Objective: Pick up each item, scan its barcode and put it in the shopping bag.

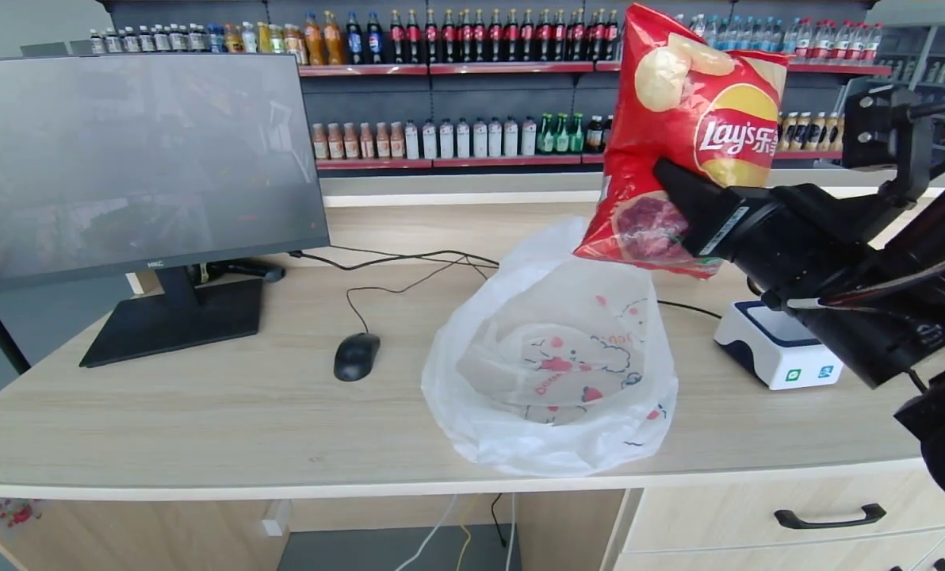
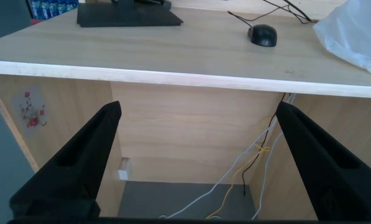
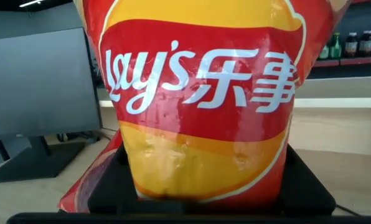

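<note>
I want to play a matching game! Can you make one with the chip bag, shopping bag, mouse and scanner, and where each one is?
Things: 1 chip bag; 2 shopping bag; 3 mouse; 4 scanner.
Places: A lying open on the counter; B held up in the right claw; C right of the shopping bag; D left of the shopping bag.
Pairs: 1-B, 2-A, 3-D, 4-C.

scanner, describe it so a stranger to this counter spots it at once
On the long wooden counter, find the white shopping bag near the front edge. Just to its right sits the scanner: a small white box with a dark top, unlike the black mouse.
</note>
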Available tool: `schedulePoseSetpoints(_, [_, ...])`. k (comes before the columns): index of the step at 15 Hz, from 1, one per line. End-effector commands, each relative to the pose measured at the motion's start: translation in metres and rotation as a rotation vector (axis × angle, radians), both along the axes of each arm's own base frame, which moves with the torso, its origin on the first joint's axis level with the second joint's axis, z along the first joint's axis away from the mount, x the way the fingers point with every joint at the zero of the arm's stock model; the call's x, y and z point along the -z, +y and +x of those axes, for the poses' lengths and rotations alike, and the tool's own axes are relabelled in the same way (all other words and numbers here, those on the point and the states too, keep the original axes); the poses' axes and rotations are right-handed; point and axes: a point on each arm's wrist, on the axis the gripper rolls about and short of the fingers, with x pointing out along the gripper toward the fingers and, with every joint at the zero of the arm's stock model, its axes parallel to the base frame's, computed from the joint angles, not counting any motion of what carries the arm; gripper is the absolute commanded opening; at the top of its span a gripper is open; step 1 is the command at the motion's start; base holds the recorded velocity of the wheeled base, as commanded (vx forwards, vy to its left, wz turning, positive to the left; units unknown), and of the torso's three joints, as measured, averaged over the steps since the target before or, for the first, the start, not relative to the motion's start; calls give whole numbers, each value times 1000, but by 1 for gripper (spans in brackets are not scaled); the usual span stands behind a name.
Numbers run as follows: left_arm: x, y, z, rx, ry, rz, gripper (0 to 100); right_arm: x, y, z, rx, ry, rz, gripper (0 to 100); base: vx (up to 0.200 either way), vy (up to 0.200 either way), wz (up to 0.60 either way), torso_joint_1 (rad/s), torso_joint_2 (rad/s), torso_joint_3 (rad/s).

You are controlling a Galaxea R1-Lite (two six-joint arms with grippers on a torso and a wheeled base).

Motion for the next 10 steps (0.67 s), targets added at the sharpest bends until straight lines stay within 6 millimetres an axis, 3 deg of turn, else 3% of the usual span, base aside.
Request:
schedulePoseSetpoints(1, [0, 0, 0, 0, 0, 0, 100, 14, 33, 19, 35, 89, 96, 0, 0, 0, 0, 0, 0, 0])
schedulePoseSetpoints(6, [0, 0, 0, 0, 0, 0, 100, 39, 45, 31, 60, 192, 103, 0, 0, 0, 0, 0, 0, 0])
schedulePoseSetpoints(10, [0, 0, 0, 0, 0, 0, 100, 52, 61, 18, 4, 234, 81, 0, 0, 0, 0, 0, 0, 0])
